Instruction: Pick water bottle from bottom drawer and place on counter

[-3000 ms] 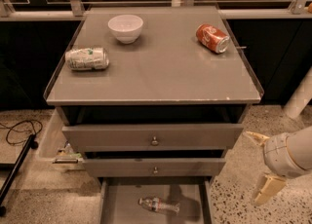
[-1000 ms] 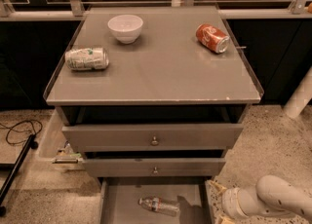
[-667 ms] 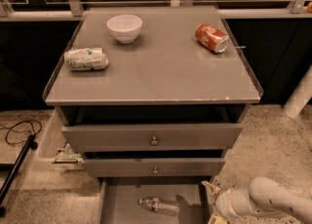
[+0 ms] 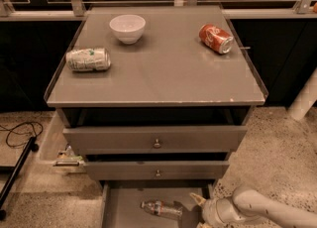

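**Me:** Where the bottom drawer (image 4: 124,208) stands pulled out beneath the two upper drawers (image 4: 154,139), my gripper (image 4: 202,211) hangs low over its right side, with my arm (image 4: 270,211) reaching in from the lower right.

**Partner:** Is it open or closed?

**Me:** It is open. It is not around anything.

**Partner:** And the water bottle (image 4: 161,208)?

**Me:** It lies on its side on the drawer's flat grey floor, roughly midway across. My gripper is just beside its right end, with a dark gap between them.

**Partner:** What is on the counter (image 4: 163,76)?

**Me:** A white bowl (image 4: 127,28) stands at the back, left of centre. A red soda can (image 4: 216,38) lies on its side at the back right. A silver-green can (image 4: 88,59) lies on its side near the left edge.
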Robot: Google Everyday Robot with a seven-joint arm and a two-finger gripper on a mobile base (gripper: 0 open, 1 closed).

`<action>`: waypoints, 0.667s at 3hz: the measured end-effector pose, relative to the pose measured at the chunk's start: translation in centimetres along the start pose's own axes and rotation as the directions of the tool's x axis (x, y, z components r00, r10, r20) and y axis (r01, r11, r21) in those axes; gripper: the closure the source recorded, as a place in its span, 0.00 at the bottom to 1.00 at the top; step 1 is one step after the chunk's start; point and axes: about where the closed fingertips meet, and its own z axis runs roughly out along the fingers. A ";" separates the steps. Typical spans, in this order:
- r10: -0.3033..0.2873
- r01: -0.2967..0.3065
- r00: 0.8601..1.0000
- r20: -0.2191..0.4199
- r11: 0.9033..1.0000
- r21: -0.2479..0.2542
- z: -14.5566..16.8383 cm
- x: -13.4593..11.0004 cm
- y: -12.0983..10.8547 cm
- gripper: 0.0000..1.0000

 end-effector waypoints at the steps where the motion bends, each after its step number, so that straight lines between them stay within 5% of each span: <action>1: 0.001 0.000 0.999 0.044 1.000 -0.021 3.8 1.0 0.3 0.00; 2: -0.040 0.039 0.998 0.053 0.999 0.020 6.1 2.1 -1.5 0.00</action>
